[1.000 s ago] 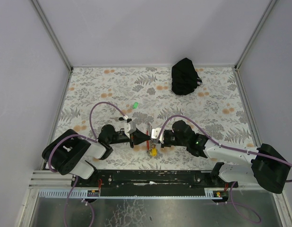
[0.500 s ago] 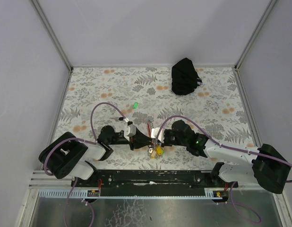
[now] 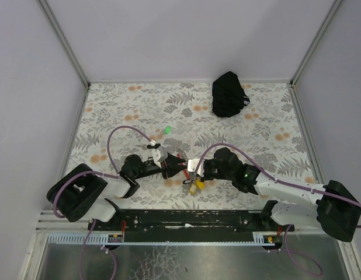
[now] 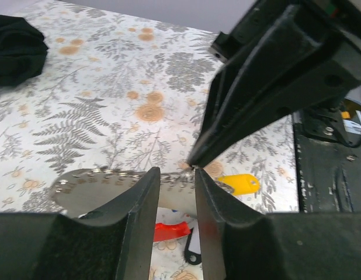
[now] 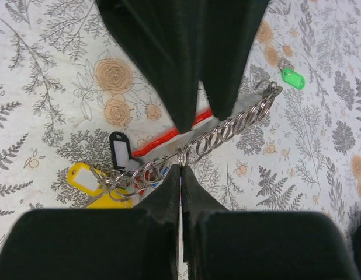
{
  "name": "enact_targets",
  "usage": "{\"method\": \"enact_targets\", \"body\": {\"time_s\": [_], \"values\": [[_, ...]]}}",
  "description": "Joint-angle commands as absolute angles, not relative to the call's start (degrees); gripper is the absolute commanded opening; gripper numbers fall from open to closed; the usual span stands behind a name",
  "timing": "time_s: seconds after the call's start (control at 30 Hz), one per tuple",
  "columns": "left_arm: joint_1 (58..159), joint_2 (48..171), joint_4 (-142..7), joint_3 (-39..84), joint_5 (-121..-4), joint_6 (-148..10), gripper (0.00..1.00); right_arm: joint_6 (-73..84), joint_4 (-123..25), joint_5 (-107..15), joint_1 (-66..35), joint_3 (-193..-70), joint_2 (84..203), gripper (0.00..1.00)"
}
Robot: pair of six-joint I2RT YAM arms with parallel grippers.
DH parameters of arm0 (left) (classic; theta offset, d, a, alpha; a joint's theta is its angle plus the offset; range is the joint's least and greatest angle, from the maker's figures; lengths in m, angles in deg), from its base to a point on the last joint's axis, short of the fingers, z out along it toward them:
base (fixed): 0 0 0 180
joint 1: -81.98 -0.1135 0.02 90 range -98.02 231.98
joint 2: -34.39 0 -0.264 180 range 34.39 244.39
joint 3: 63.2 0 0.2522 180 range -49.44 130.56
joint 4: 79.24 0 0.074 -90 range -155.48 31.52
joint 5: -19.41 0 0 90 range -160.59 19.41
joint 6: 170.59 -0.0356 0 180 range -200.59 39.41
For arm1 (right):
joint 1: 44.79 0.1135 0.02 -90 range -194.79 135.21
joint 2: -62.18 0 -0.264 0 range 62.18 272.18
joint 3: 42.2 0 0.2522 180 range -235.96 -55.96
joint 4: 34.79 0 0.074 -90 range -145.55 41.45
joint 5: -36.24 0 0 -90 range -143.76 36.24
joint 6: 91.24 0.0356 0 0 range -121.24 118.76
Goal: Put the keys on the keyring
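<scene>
The keyring (image 3: 188, 173) hangs between my two grippers near the table's front edge. Its red strap (image 5: 162, 140), silvery chain (image 5: 230, 129) and yellow tags (image 5: 86, 178) show in the right wrist view. My right gripper (image 5: 180, 168) is shut on a ring of the chain. My left gripper (image 4: 176, 178) is part open at the chain band (image 4: 99, 182), tip to tip with the right one. The green key (image 3: 167, 129) lies alone on the cloth farther back, and it also shows in the right wrist view (image 5: 292, 78). The blue key is not clearly visible.
A black cloth bundle (image 3: 229, 94) lies at the back right. A small black tag (image 5: 118, 150) hangs on the keyring beside the yellow ones. White walls enclose the flowered tablecloth (image 3: 128, 105), and both arm bases sit on the front rail.
My left gripper opened partway and barely moved. The yellow tags shifted right and the red strap now shows between the grippers.
</scene>
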State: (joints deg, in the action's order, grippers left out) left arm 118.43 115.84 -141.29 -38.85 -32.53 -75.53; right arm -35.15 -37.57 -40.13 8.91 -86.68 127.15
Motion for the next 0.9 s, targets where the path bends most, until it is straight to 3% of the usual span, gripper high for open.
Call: {"method": "enact_targets", "body": {"time_s": [0.0, 0.37, 0.87], "values": [[118.55, 114.45, -137.69, -37.79, -39.97, -78.09, 0.31, -36.81, -36.79, -37.55, 9.36, -90.09, 126.28, 0.00], [119.39, 115.53, -137.64, -38.89, -38.05, -83.68, 0.36, -37.14, -38.04, -36.82, 9.41, -90.98, 126.44, 0.00], [124.92, 114.96, -131.56, -36.24, -48.50, -87.24, 0.36, -37.47, -40.09, -32.82, 9.37, -92.00, 126.16, 0.00]]}}
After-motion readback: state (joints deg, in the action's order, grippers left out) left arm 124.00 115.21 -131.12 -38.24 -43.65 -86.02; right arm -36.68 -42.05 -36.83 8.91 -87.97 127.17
